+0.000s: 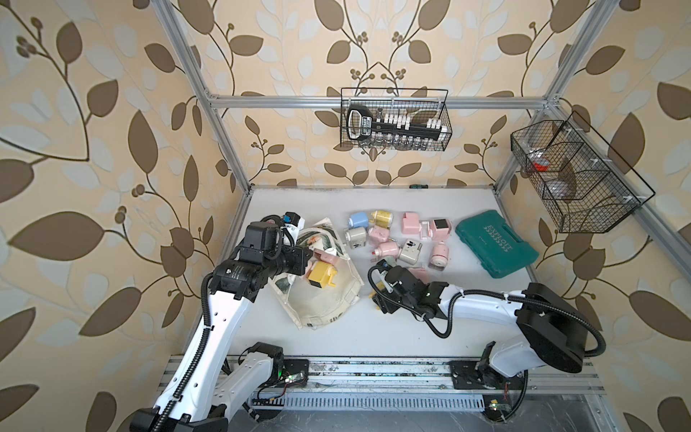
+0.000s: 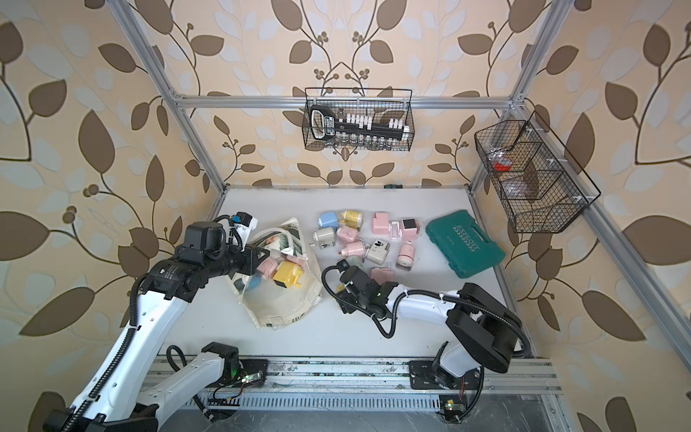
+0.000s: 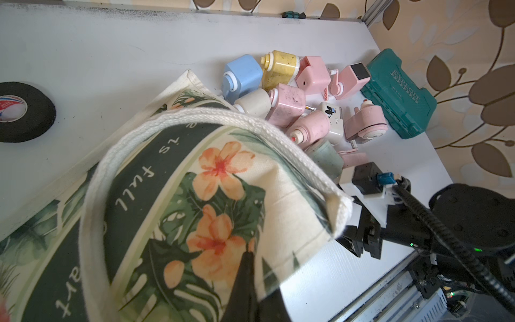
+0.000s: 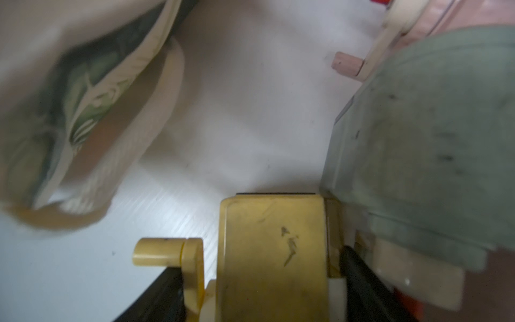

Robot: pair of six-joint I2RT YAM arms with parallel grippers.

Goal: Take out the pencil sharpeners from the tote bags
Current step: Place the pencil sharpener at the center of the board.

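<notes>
The tote bag (image 1: 321,303) lies at the table's left, printed with leaves and flowers (image 3: 217,195). My left gripper (image 1: 309,255) is shut on the fabric at its mouth (image 3: 248,267), holding it open. Inside show a yellow pencil sharpener (image 1: 321,275), a pink one (image 2: 267,266) and a blue one (image 2: 256,281). Several pastel sharpeners (image 1: 389,235) lie grouped right of the bag. My right gripper (image 4: 259,270) is shut on a yellow sharpener (image 4: 273,251), low over the table (image 1: 378,295) between bag and group. A mint sharpener (image 4: 432,139) sits right beside it.
A teal EXPLOIT case (image 1: 495,243) lies right of the group. Two black wire baskets hang on the back wall (image 1: 396,119) and the right wall (image 1: 576,175). A black tape roll (image 3: 22,111) lies beyond the bag in the left wrist view.
</notes>
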